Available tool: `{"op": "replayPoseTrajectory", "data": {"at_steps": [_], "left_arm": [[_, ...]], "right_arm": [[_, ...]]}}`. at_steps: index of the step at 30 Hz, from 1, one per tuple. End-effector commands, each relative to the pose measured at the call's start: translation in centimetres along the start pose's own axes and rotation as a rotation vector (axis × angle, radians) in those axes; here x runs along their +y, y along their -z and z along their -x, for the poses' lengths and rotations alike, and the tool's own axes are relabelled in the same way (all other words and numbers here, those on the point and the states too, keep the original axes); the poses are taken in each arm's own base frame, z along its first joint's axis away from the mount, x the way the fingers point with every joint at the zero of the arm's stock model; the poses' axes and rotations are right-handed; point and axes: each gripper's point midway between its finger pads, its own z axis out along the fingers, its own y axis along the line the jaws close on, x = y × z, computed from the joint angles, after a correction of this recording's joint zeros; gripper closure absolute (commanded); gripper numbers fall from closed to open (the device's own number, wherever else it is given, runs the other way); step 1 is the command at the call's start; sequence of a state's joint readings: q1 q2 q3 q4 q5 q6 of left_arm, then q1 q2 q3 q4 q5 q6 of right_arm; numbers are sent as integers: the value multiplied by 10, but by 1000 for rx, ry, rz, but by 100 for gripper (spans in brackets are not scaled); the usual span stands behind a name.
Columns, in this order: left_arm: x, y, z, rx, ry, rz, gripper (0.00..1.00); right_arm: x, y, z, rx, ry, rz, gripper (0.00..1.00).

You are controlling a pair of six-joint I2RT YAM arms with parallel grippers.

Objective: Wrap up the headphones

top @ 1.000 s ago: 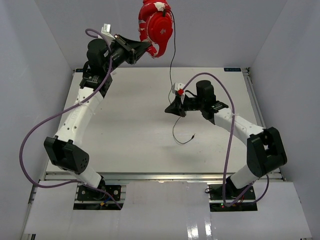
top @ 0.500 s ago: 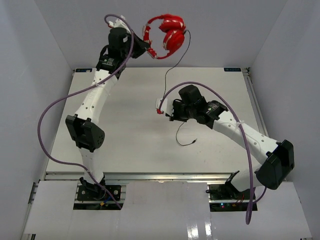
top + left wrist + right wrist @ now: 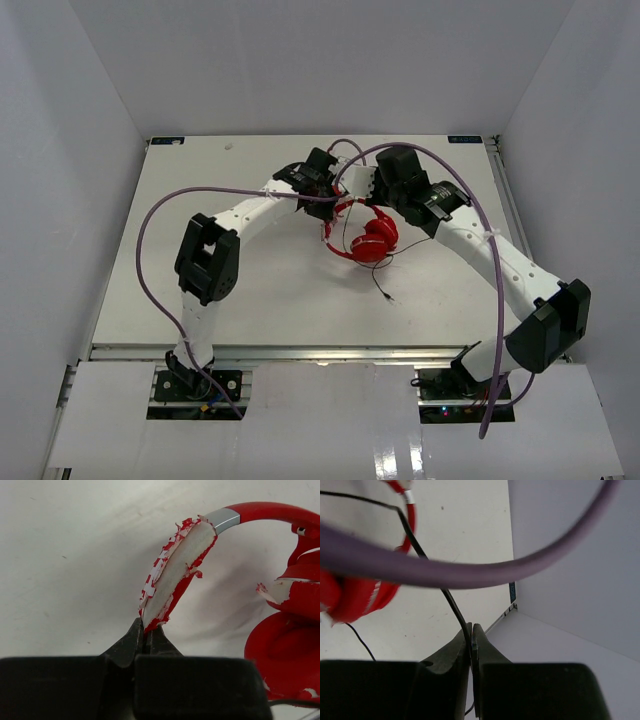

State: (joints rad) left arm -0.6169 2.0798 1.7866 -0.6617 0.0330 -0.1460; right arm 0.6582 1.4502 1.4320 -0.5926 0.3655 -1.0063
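The red headphones (image 3: 372,240) are low at the middle of the table (image 3: 200,180), ear cups together. My left gripper (image 3: 337,201) is shut on the worn red-and-white headband (image 3: 176,570), pinching its padded end between the fingertips (image 3: 136,636); a red ear cup (image 3: 285,645) shows on the right. My right gripper (image 3: 363,194), just right of the left one, is shut on the thin black cable (image 3: 451,599), which runs down to the headphones (image 3: 355,597). The cable's loose end and plug (image 3: 387,297) lie on the table in front of the cups.
Thick purple arm cables (image 3: 150,250) loop beside both arms, and one (image 3: 470,575) crosses the right wrist view. White walls (image 3: 60,150) enclose the table on the left, back and right. The table's far right corner (image 3: 512,605) is near the right gripper.
The left arm swung down from high at the back wall to the table's middle, bringing the headphones from the air down low. The grippers are now close together, and both kept their holds.
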Motion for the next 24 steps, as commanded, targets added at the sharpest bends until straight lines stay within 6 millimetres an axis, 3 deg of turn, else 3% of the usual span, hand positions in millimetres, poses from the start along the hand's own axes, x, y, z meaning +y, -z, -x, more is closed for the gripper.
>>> {"op": "replayPoseTrajectory", "data": {"at_steps": [1, 5, 9, 11, 13, 16, 22, 24], "left_arm": [[-40, 89, 51, -264, -102, -252, 100], [-59, 124, 47, -342, -95, -364, 100], [-76, 164, 61, -451, -57, -460, 100], [-83, 183, 71, -499, -33, -495, 100], [-87, 207, 85, -559, 4, -519, 100], [-92, 239, 107, -640, 50, -546, 100], [-90, 287, 149, -789, 174, -551, 100], [-87, 304, 164, -860, 217, -538, 100]], "right_arm": [[-40, -1, -20, -22, -46, -98, 92], [-43, -9, -48, -89, -240, -78, 92], [-17, -19, -55, -262, -430, 92, 92], [12, -21, -45, -370, -490, 225, 92], [26, -20, -44, -432, -582, 310, 92], [44, -7, -25, -631, -699, 478, 92], [56, 29, 21, -937, -827, 773, 92], [53, 31, 35, -978, -814, 802, 92]]}}
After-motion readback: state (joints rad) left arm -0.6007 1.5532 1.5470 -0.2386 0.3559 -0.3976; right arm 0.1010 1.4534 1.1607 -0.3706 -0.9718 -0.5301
